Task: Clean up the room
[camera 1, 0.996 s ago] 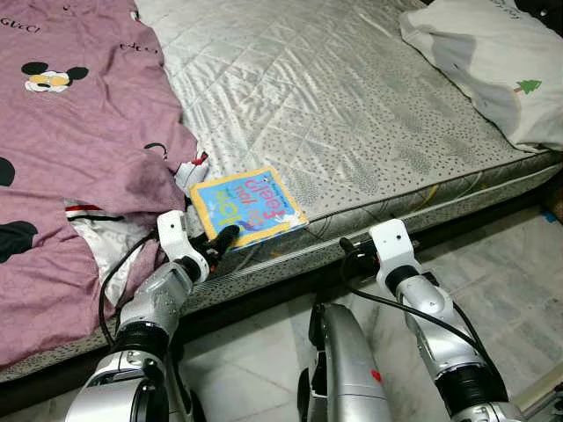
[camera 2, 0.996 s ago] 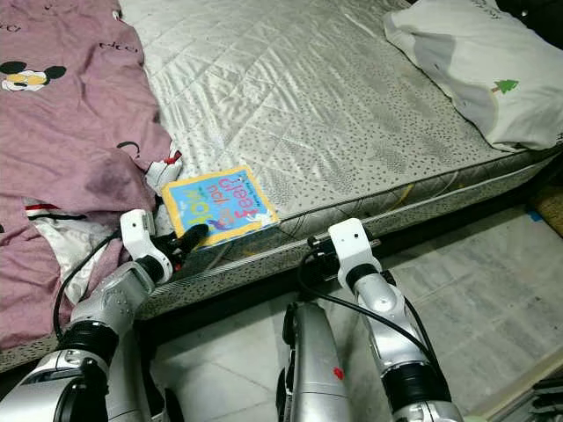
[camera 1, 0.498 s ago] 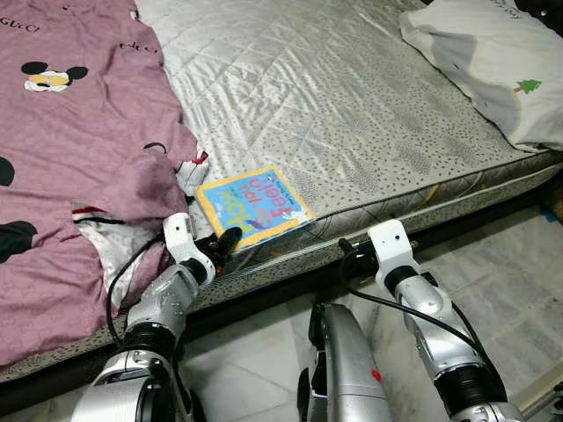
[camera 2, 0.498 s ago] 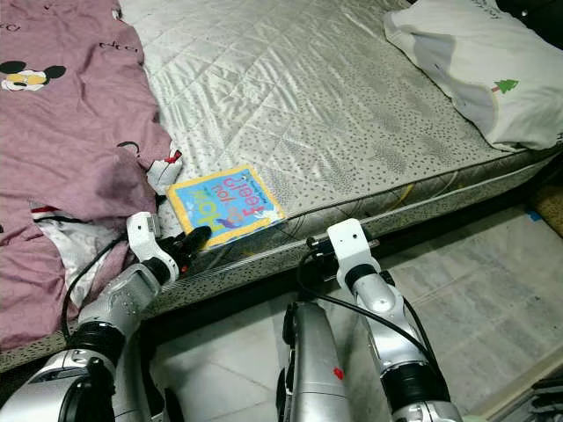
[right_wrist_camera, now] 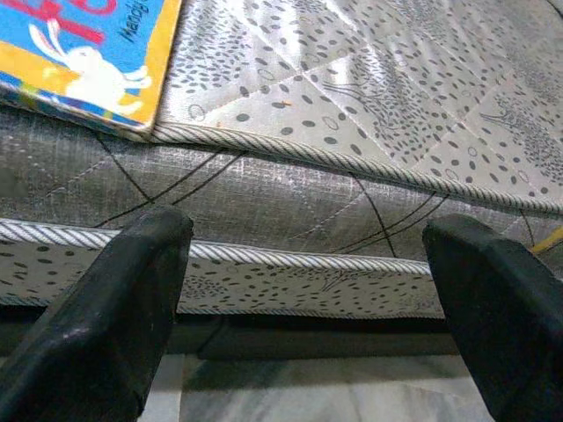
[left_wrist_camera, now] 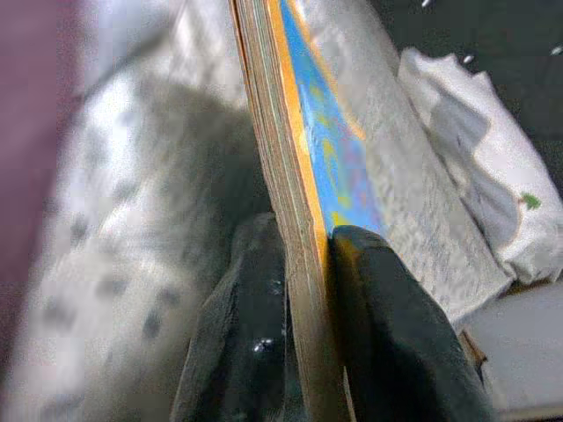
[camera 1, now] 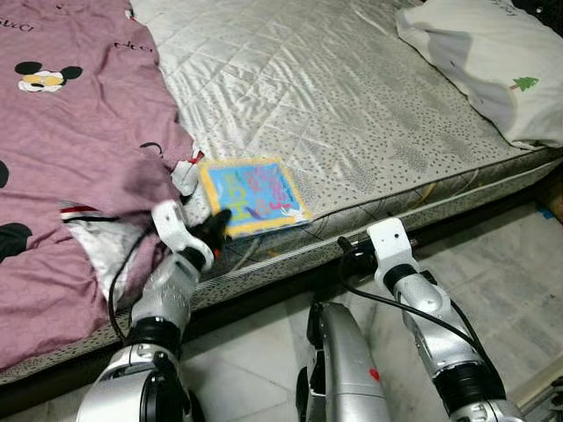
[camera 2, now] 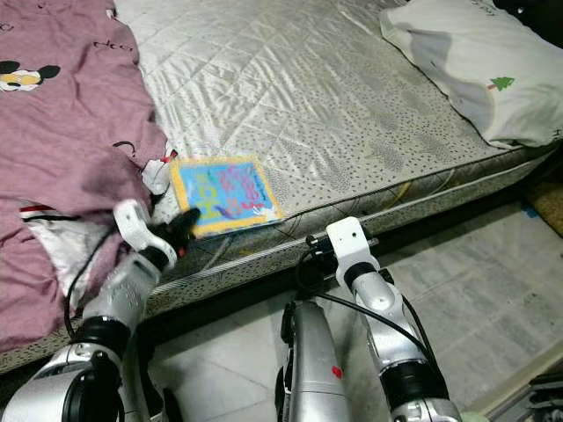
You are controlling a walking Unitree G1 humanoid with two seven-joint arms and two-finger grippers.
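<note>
left gripper (camera 1: 217, 221) pinches book (camera 1: 253, 193) by near-left corner, likely to lift it off mattress (camera 1: 352, 114) | right gripper (right_wrist_camera: 308, 290) spread wide, idle

Head stereo pair looking down on mattress (camera 1: 352, 114) edge, wrist cameras close against it, all sharing book (camera 1: 251, 193)

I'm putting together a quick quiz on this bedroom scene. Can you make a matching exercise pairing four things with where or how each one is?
Things:
1. book
2. pillow
3. pink blanket
4. right gripper

States:
A. open, facing the mattress side
B. spread over the bed's left part
C. clamped at its edge by the left gripper
D. at the bed's far right corner

Pairs: 1-C, 2-D, 3-B, 4-A
</note>
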